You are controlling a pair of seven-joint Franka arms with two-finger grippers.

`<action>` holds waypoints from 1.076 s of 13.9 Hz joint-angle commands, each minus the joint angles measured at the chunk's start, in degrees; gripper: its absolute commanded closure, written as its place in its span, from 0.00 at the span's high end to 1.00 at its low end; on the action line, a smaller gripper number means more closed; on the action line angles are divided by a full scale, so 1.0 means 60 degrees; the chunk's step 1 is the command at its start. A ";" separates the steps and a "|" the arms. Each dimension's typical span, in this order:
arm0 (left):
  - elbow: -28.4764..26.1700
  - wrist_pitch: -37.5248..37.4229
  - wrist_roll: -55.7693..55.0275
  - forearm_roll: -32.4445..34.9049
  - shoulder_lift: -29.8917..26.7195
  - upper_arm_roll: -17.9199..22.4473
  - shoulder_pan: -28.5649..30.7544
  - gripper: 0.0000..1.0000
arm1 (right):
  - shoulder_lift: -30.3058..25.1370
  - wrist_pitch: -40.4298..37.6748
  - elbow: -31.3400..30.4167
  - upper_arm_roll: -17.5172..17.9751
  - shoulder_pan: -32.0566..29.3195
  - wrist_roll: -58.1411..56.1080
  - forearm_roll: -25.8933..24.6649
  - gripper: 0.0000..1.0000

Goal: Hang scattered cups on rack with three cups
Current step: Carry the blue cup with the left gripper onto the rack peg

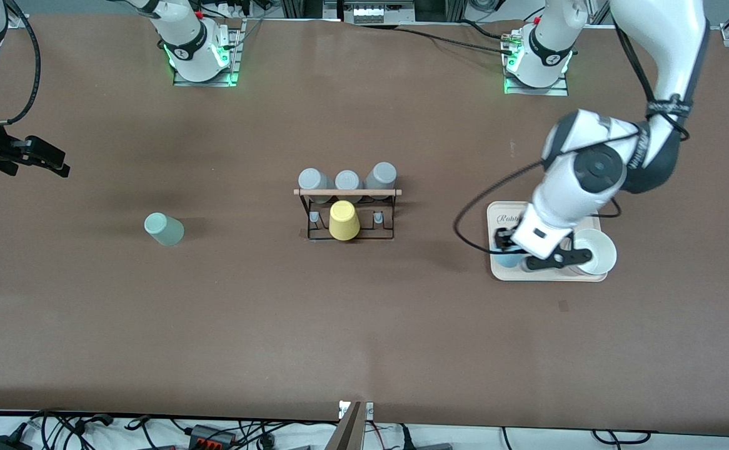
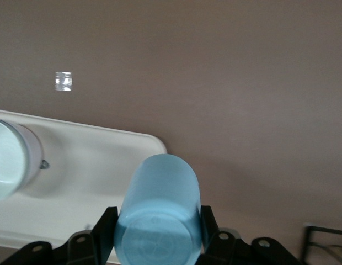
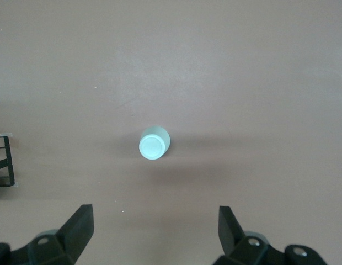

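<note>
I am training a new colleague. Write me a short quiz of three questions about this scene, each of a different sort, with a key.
1. True or false: the left gripper is shut on the light blue cup at the cream tray.
2. Multiple choice: where does the mint green cup stand? A) on the rack B) on the bare table, toward the right arm's end C) on the tray
3. Fill in: the cup on the rack's front peg, nearest the front camera, is ____.

Key: 1 true; 2 B; 3 yellow. The right gripper waits open.
</note>
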 commanded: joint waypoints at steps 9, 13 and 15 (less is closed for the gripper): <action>0.3666 -0.1244 -0.5034 0.0104 0.2265 0.0043 -0.3042 0.28 | -0.0053 -0.0046 -0.0035 0.0019 -0.0040 0.0136 -0.0072 1.00; 0.3871 -0.1565 -0.5227 0.0075 0.2296 0.0043 -0.3322 0.28 | -0.0053 -0.0046 -0.0035 0.0019 -0.0040 0.0136 -0.0072 1.00; 0.4034 -0.1742 -0.5227 0.0075 0.2296 0.0043 -0.3337 0.28 | -0.0053 -0.0046 -0.0035 0.0019 -0.0040 0.0136 -0.0072 1.00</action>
